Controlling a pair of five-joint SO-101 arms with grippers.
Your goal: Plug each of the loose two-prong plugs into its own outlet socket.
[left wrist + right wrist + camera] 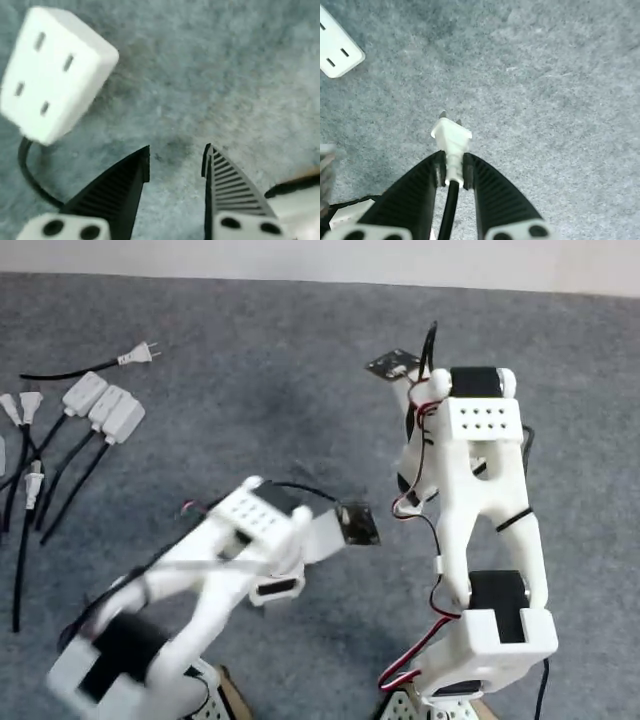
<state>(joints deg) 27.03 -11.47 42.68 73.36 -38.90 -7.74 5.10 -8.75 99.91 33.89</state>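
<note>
**One plug gripped, none yet seated**

The grey carpeted counter (300, 370) carries two white arms rising from its near edge. The right claw (453, 157) is clamped on a white two-prong plug (451, 137) with a black cord, its prongs jutting past the tips. The left claw (177, 147) gapes wide with nothing between its tips, near a white outlet socket block (55, 75). Toward the counter's left edge lie a cluster of white sockets (105, 408) and a loose white plug (138, 355), unmated. The task looks barely begun: no plug appears inserted, and the gripped one must yet reach a socket.
</note>
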